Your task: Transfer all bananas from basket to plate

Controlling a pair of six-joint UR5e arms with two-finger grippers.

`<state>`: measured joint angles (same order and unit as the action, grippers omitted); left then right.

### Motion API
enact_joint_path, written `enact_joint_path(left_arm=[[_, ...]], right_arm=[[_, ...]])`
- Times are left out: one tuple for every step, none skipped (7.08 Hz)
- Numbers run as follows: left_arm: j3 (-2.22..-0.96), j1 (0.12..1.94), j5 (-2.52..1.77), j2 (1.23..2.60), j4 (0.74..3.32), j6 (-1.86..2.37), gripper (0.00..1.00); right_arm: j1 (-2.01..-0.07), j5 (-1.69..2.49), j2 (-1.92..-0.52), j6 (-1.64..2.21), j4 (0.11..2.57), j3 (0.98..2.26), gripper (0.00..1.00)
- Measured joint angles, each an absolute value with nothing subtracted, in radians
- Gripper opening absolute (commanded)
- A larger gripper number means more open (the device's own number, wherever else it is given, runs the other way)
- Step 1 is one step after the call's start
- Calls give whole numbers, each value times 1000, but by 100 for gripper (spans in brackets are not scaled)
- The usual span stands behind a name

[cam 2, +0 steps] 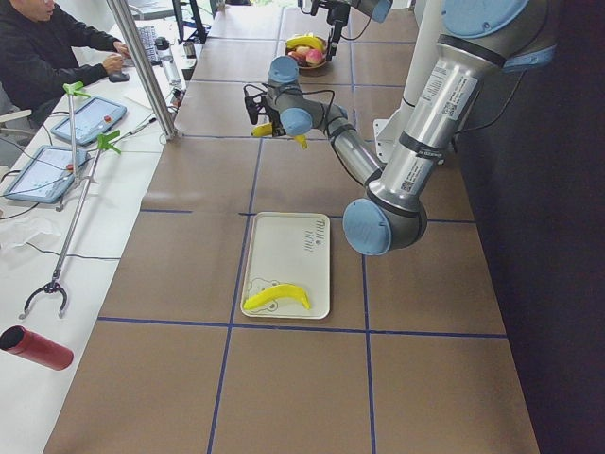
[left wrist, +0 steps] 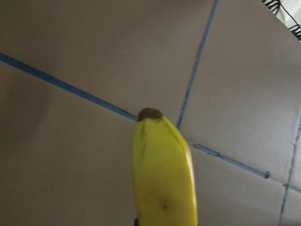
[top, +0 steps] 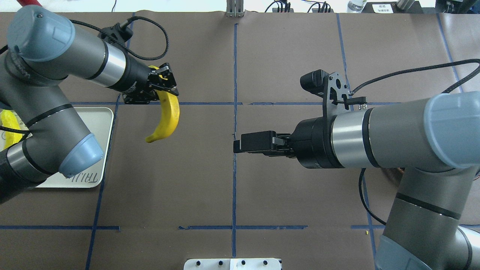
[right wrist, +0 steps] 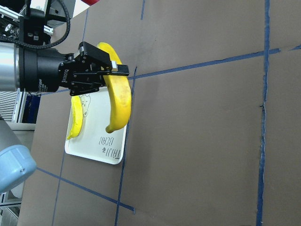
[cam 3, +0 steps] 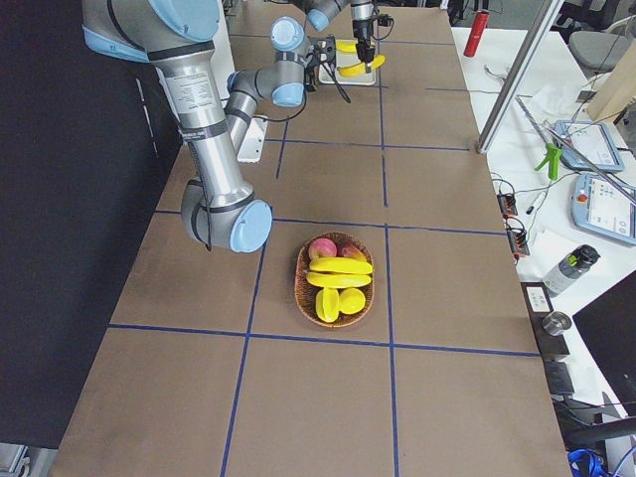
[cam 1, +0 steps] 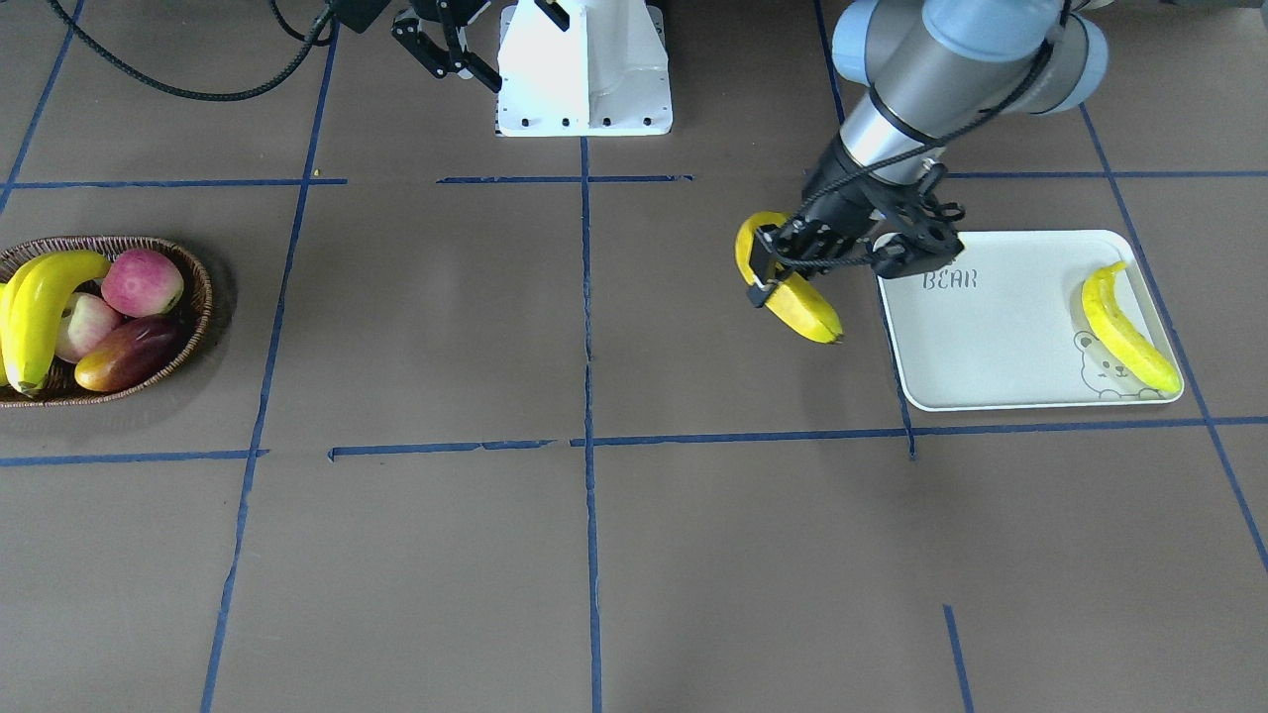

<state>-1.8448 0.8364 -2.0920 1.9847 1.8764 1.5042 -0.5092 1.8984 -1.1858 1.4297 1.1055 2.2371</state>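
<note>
The brown bench [cam 1: 594,555] carries the plate [cam 1: 991,347] with one banana [cam 1: 1127,332] lying along its edge — and, well apart, the basket [cam 1: 193,317] with more bananas [cam 1: 40,307] among other fruit. The left gripper [cam 1: 783,269] has its fingers clamped on a banana [cam 1: 807,312] in the air just beside the plate; the right gripper [top: 240,146] hangs empty over mid-bench — its fingers are wide open.

The overhead view looks down from behind the robot; the front view faces it, mirrored. Both share the tray [cam 1: 1001,342] and the held banana [top: 167,116]. Side views look along the table from opposite ends. The left wrist view sits close over that banana; the right wrist view sees it from farther off.
</note>
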Motion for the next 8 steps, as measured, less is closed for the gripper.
enact_joint_path(left_arm=[[-1845, 875, -2091, 1903, 1858, 1425, 0], [-1834, 911, -2085, 1815, 1853, 1318, 0], [-1814, 942, -2064, 1727, 1856, 1177, 0], [-1792, 966, -2037, 1663, 1860, 1053, 0], [-1771, 983, -2024, 1634, 1861, 986, 0], [-1752, 990, -2018, 1624, 1862, 960, 0], [-1730, 992, -2016, 1620, 1862, 954, 0], [-1709, 992, -2016, 1619, 1862, 955, 0]], right_arm=[[-516, 1897, -1198, 1430, 1106, 2242, 100], [-521, 1895, -1210, 1430, 1106, 2243, 100], [-523, 1890, -1218, 1430, 1105, 2243, 100], [-524, 1880, -1221, 1430, 1104, 2241, 100], [-524, 1870, -1222, 1430, 1103, 2239, 100], [-524, 1859, -1223, 1430, 1103, 2237, 100], [-523, 1849, -1223, 1430, 1104, 2235, 100], [-523, 1843, -1223, 1430, 1105, 2232, 100]])
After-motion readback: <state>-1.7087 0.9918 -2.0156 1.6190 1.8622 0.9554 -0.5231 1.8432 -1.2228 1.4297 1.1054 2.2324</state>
